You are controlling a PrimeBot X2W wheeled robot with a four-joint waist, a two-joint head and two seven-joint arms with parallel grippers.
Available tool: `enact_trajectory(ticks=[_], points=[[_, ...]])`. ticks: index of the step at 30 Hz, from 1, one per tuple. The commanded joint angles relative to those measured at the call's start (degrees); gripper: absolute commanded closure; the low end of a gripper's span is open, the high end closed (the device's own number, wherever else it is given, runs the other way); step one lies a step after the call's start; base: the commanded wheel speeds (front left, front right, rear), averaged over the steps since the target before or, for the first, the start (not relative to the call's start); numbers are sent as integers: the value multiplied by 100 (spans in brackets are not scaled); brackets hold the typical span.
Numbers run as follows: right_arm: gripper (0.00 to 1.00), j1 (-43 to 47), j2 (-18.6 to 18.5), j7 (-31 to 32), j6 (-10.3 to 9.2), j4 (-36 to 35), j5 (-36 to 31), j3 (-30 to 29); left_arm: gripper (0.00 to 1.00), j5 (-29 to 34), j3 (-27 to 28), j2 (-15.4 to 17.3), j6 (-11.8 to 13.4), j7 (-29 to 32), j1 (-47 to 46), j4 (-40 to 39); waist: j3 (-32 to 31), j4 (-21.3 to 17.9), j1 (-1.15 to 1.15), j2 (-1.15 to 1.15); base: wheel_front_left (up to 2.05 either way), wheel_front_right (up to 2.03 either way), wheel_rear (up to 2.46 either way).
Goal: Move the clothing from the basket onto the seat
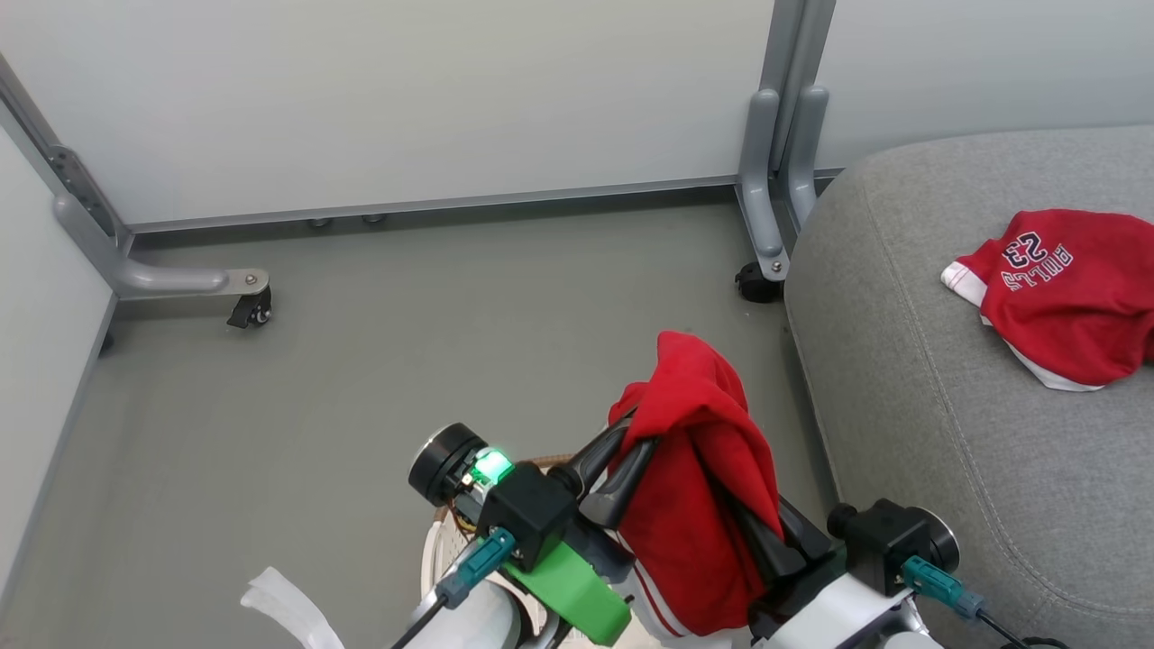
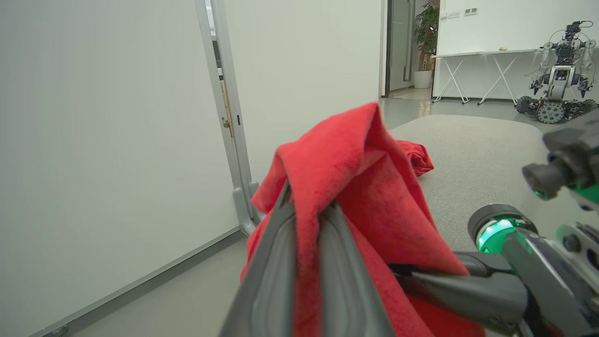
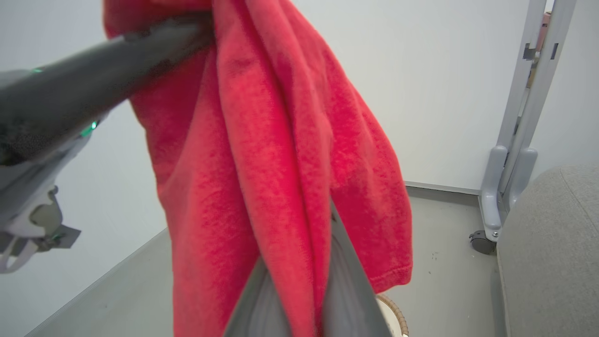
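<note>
The left gripper [image 1: 633, 444] and the right gripper [image 1: 768, 534] are both clamped on the same striped garment [image 1: 699, 433], a bright red soft piece lifted clear of the basket [image 1: 435, 557] and draped over the 2 pairs of dark fingers like a tent. The left jaws pinch a fold near the garment's upper left edge. The right jaws bite the cloth lower on its right side; their tips are buried under fabric in the head view, while the right wrist view shows a fold squeezed between them. Thin white stripes show at the hanging lower hem. The basket sits on the grey floor [image 1: 361, 361] under the arms — a slice of its cream perforated wall and brown rim peeks out beside the left wrist. To the right lies the seat [image 1: 902, 406], a broad grey cushion, and on it, well apart from the held piece, rests the lettered garment [image 1: 1068, 297] — red with white trim and an upside-down "23". Behind stand pale partition panels [image 1: 406, 90] on grey legs with casters [image 1: 171, 281].
</note>
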Motion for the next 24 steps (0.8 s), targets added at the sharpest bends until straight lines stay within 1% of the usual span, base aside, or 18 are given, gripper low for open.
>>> enact_trajectory(ticks=[1,2,3,5,6,7,17,24], points=[[100,19,-15,-17,-4,-22,30,-11,100,-62,20,52,-13,-2,53,51,22,0,0,0,0,0,0],[100,16,-24,-17,-4,-24,53,-12,100,-65,12,62,-13,-3,40,67,36,2,0,0,0,0,0],[100,8,-34,-17,-4,-24,64,-21,93,-74,9,72,-13,-2,36,93,47,4,0,0,0,0,0],[100,-5,-43,-17,-4,-19,66,-48,60,-107,4,81,-13,-3,35,140,68,8,0,0,0,0,0],[100,-12,-51,-17,-4,0,49,-81,22,-104,36,78,-13,-3,39,171,79,12,0,0,0,0,0],[100,-21,-55,-17,-4,11,30,-98,0,-87,79,73,-13,-2,48,203,91,19,0,0,0,0,0],[100,-42,36,-17,-4,-7,-136,-470,0,17,259,-5,-13,-2,93,248,198,82,0,0,0,0,0],[100,-75,54,-17,-4,-3,-198,-567,0,38,300,-26,-13,-2,97,233,270,119,0,0,0,0,0]])
